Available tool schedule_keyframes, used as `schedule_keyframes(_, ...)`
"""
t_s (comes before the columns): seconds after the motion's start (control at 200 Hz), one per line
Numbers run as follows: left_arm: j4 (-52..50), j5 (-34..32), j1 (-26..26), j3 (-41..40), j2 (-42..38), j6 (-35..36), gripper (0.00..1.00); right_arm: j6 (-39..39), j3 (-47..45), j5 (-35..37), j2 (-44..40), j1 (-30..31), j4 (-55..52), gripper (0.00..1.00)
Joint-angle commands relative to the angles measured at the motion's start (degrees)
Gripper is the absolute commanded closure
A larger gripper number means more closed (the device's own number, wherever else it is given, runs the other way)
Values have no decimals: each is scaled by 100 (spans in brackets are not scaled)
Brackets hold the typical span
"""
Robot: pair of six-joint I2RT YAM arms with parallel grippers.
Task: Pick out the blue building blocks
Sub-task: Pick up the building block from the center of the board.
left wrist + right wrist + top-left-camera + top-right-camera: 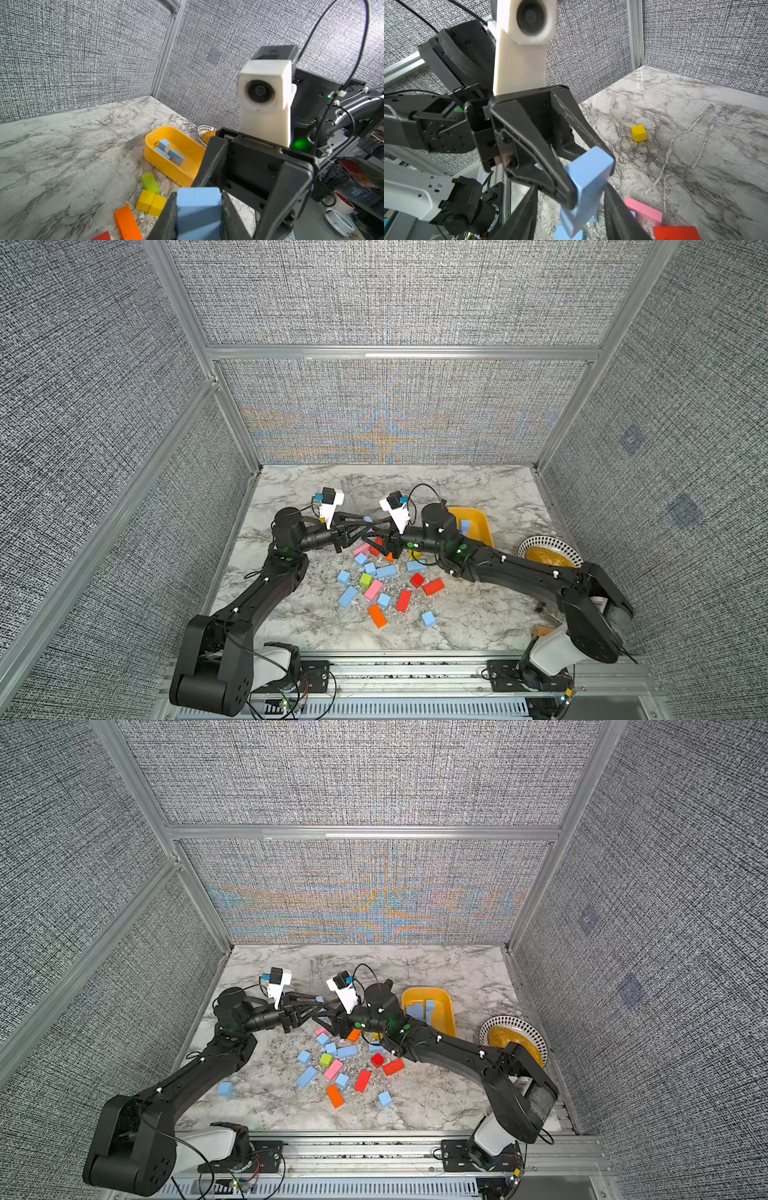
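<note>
Setting: white-and-grey marble-pattern tabletop (478, 614) inside a cell of grey woven-fabric walls.

Near part of the table: a scatter of small matte blocks. Loose light-blue blocks (306, 1076), both cubes and oblong bricks, lie mixed with red, orange, pink and green blocks (362, 1080). I count at least eight of the blue ones. One light-blue cube (225, 1089) sits apart, beside the left arm. None of these is sorted yet.

Mid-table, over the far side of the scatter: the two arms meet tip to tip. The left gripper (199, 197) is pinched onto a light-blue oblong brick (591, 174), held clear of the table. The right gripper (571, 193) has its fingers spread to either side of one end of the same brick. A gap shows on one side, so I cannot confirm a grip from it. Reads as a hand-over.

Farther, to the right: a yellow-orange plastic tray (166, 168) holds three light-blue blocks (176, 156). Near it stands a black-and-white patterned bowl (513, 1020), apparently not involved.

Judgement: early stage. Three blocks are in, one is in the air, and most are left on the table.
</note>
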Motion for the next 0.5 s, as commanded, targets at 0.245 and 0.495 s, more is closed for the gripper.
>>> schedule_keyframes(0.245, -351, 328, -96, 134, 41, 133, 89, 124, 98, 1326, 6, 263, -405, 50)
schedule_keyframes(0.495, -511, 265, -115, 181, 60, 185, 89, 331, 54, 1485, -9, 295, -231, 50)
